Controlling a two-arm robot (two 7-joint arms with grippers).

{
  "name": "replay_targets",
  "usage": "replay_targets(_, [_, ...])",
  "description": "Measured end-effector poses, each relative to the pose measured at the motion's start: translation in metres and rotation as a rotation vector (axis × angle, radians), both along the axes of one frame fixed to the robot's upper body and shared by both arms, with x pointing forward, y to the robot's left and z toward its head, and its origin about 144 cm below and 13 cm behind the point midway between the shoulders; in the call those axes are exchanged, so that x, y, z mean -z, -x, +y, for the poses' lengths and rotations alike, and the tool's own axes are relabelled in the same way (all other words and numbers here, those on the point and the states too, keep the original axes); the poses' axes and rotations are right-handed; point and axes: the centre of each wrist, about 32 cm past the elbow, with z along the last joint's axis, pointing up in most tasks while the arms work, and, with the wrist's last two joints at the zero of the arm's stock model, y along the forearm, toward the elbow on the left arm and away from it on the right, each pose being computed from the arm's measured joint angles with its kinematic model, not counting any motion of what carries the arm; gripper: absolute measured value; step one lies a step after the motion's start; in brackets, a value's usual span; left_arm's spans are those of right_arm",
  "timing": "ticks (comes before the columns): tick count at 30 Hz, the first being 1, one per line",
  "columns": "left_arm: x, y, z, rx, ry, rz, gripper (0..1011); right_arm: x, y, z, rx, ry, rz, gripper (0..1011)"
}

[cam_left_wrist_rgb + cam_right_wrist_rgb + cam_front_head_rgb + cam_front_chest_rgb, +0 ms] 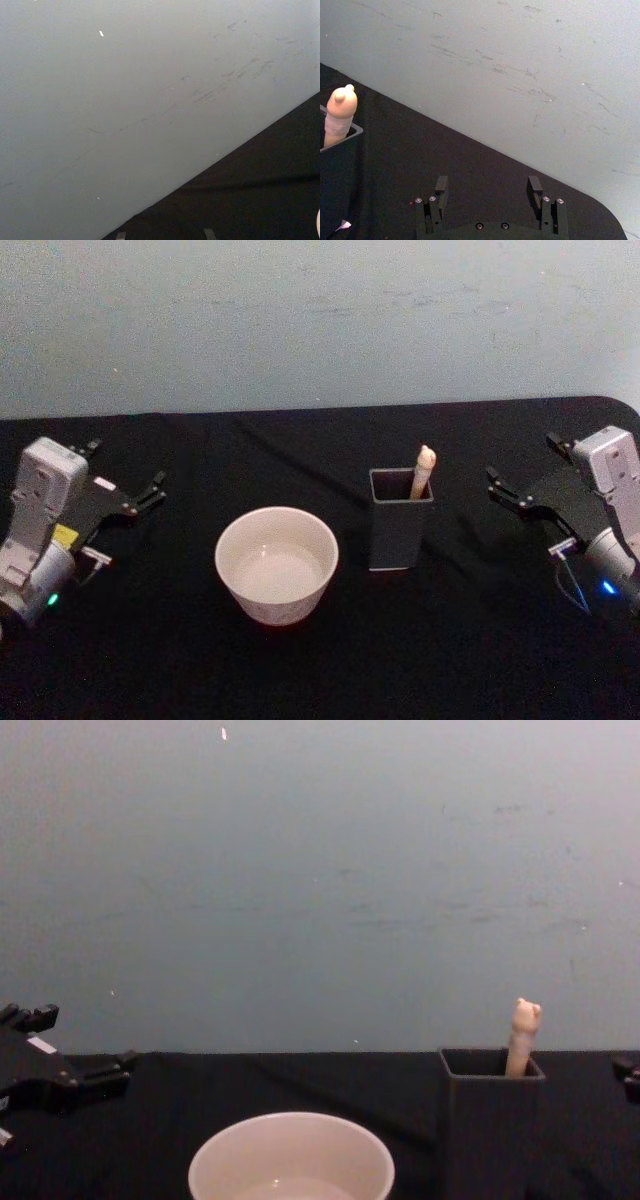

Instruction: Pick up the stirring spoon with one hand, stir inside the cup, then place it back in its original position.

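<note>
A table [300,680] covered in plain black cloth spans the foreground, its far right corner rounded. Directly behind it rises a pale grey-blue wall [320,320], marked with faint dark scuffs [520,72] and a small white fleck [101,33].

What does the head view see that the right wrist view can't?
The head view adds the cream cup and the left gripper, open at the left. The right wrist view adds small screws on the open right gripper. Both share that gripper, the stirring spoon standing in the dark holder, the black table and pale wall.
</note>
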Motion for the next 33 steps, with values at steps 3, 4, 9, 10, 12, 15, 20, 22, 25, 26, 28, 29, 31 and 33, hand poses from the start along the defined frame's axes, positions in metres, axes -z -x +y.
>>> replay_targets(3, [0.0, 0.0, 0.0, 0.0, 0.0, 0.0, 1001, 0.0, 0.0, 0.0, 0.0, 0.0, 0.0, 1002])
replay_targets(4, [0.0, 0.0, 0.0, 0.0, 0.0, 0.0, 1002, 0.0, 0.0, 0.0, 0.0, 0.0, 0.0, 1002])
replay_targets(9, [0.0, 0.0, 0.0, 0.0, 0.0, 0.0, 1001, 0.0, 0.0, 0.0, 0.0, 0.0, 0.0, 1002])
replay_targets(10, [0.0, 0.0, 0.0, 0.0, 0.0, 0.0, 1002, 0.0, 0.0, 0.0, 0.0, 0.0, 0.0, 1002])
replay_targets(12, [0.0, 0.0, 0.0, 0.0, 0.0, 0.0, 1001, 0.0, 0.0, 0.0, 0.0, 0.0, 0.0, 1002])
replay_targets(15, [0.0, 0.0, 0.0, 0.0, 0.0, 0.0, 1001, 0.0, 0.0, 0.0, 0.0, 0.0, 0.0, 1002])
replay_targets(20, [0.0, 0.0, 0.0, 0.0, 0.0, 0.0, 1001, 0.0, 0.0, 0.0, 0.0, 0.0, 0.0, 1002])
replay_targets(22, [0.0, 0.0, 0.0, 0.0, 0.0, 0.0, 1001, 0.0, 0.0, 0.0, 0.0, 0.0, 0.0, 1002])
replay_targets(25, [0.0, 0.0, 0.0, 0.0, 0.0, 0.0, 1001, 0.0, 0.0, 0.0, 0.0, 0.0, 0.0, 1002])
replay_targets(26, [0.0, 0.0, 0.0, 0.0, 0.0, 0.0, 1002, 0.0, 0.0, 0.0, 0.0, 0.0, 0.0, 1002])
replay_targets(28, [0.0, 0.0, 0.0, 0.0, 0.0, 0.0, 1001, 0.0, 0.0, 0.0, 0.0, 0.0, 0.0, 1002])
replay_targets(29, [0.0, 0.0, 0.0, 0.0, 0.0, 0.0, 1001, 0.0, 0.0, 0.0, 0.0, 0.0, 0.0, 1002])
replay_targets(31, [0.0, 0.0, 0.0, 0.0, 0.0, 0.0, 1001, 0.0, 0.0, 0.0, 0.0, 0.0, 0.0, 1002])
replay_targets(33, [0.0, 0.0, 0.0, 0.0, 0.0, 0.0, 1001, 0.0, 0.0, 0.0, 0.0, 0.0, 0.0, 1002])
